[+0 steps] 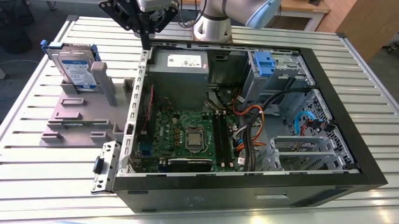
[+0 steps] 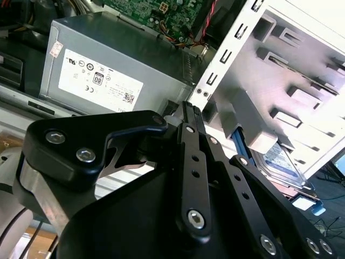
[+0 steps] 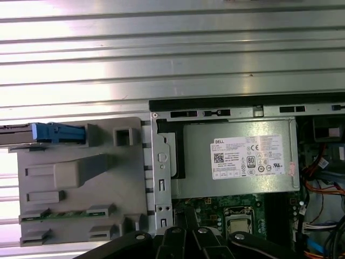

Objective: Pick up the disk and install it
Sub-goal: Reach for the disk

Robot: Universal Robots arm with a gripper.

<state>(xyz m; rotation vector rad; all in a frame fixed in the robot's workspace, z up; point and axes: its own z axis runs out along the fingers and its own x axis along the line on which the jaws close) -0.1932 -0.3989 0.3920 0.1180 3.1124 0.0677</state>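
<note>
The disk (image 1: 76,65) stands on edge in the grey plastic stand (image 1: 81,116) at the exterior view's left, its white-and-blue label facing out and its blue carrier around it. In the first wrist view the disk (image 3: 54,133) appears edge-on as a blue strip; in the second wrist view the disk (image 2: 283,161) lies behind a stand post. My gripper (image 1: 145,44) hangs over the computer case's far left corner, to the right of the disk and apart from it. The gripper (image 2: 188,106) is shut with nothing in it.
The open computer case (image 1: 349,140) lies on a slatted metal table (image 1: 37,177). Inside are the grey power supply box (image 1: 181,70), the motherboard (image 1: 187,135), cables and a blue-tabbed drive cage (image 1: 265,63). The case's metal rear wall (image 1: 140,93) separates stand and interior.
</note>
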